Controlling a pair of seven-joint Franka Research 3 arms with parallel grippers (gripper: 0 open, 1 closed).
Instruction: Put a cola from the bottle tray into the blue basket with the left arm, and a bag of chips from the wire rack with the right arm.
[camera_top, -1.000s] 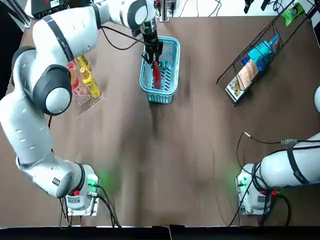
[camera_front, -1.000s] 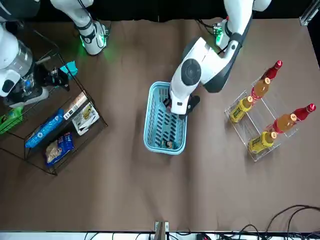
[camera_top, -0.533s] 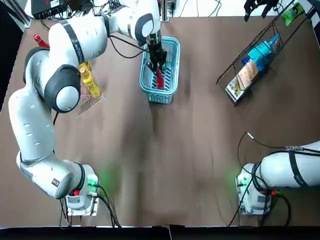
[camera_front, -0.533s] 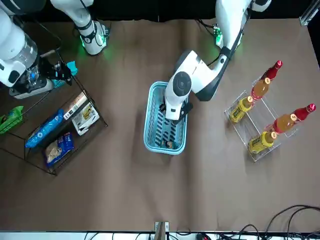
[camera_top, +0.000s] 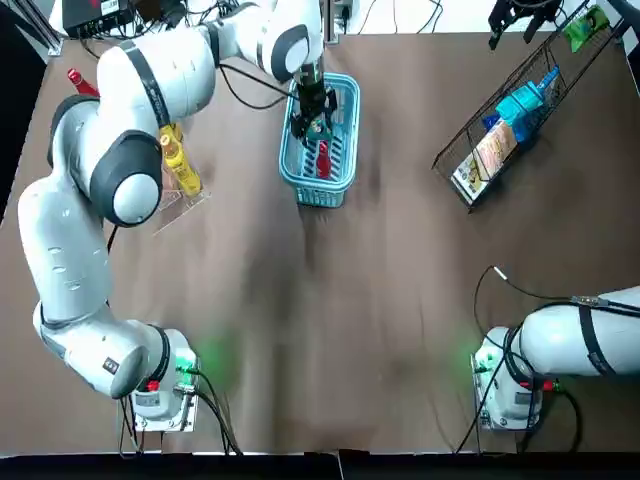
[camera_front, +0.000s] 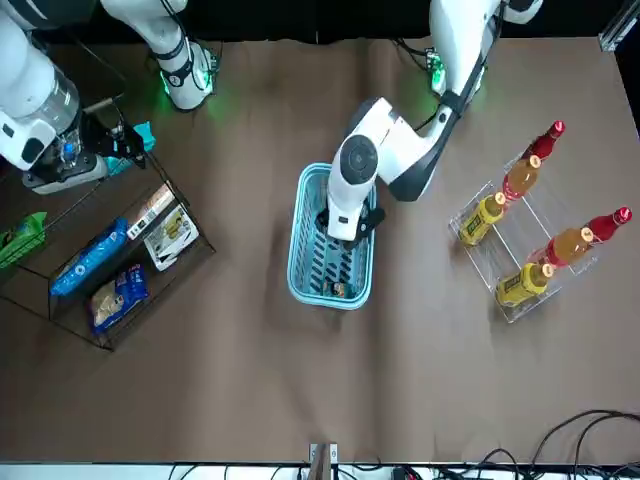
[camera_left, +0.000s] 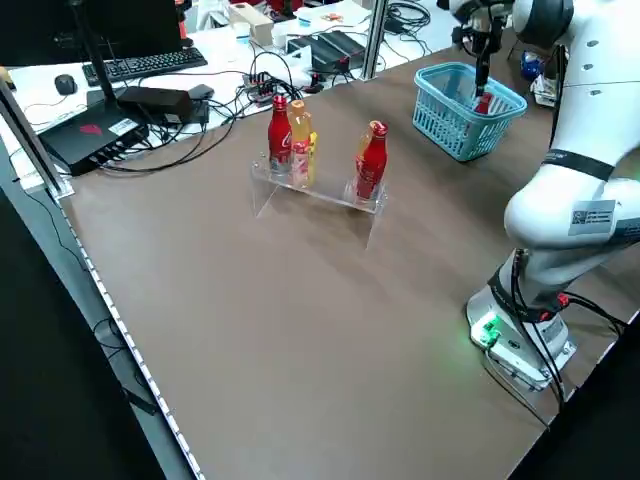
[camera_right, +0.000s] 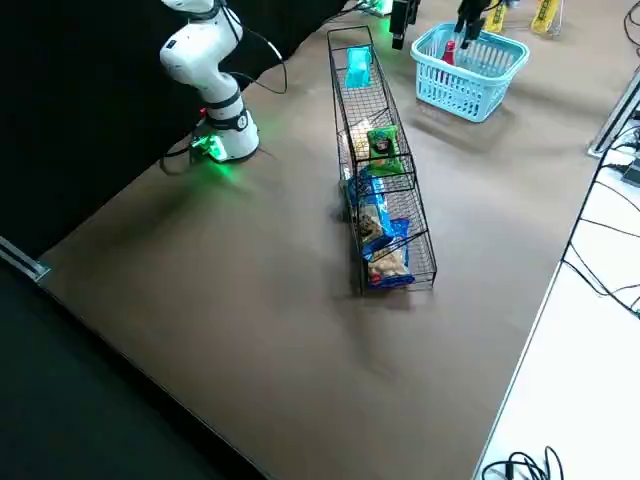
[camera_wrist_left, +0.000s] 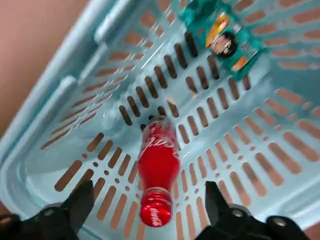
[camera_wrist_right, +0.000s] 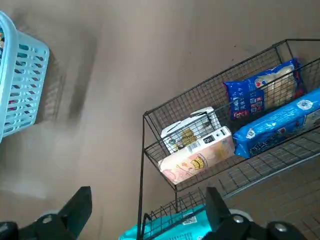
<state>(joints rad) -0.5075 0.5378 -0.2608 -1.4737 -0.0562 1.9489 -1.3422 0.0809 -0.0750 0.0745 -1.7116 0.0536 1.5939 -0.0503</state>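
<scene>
A red cola bottle (camera_wrist_left: 157, 182) lies flat on the floor of the blue basket (camera_top: 320, 192), next to a teal snack bag (camera_wrist_left: 222, 35). My left gripper (camera_top: 310, 112) hangs open just above the bottle, its fingers (camera_wrist_left: 82, 205) spread on either side and apart from it. In the front view the left gripper (camera_front: 345, 225) hides the cola. My right gripper (camera_top: 512, 25) hovers open and empty over the far end of the wire rack (camera_top: 470, 125). That rack holds a blue chips bag (camera_top: 520, 105) and several other packs.
The clear bottle tray (camera_front: 480, 205) holds yellow, orange and red bottles. A green bag (camera_front: 20, 240) sits at the rack's far end. Bare brown table lies between the basket and the rack, and towards the arm bases.
The left gripper lowered the cola into the basket, let go of it and lifted slightly towards the basket's far end. The right gripper shifted a little above the rack.
</scene>
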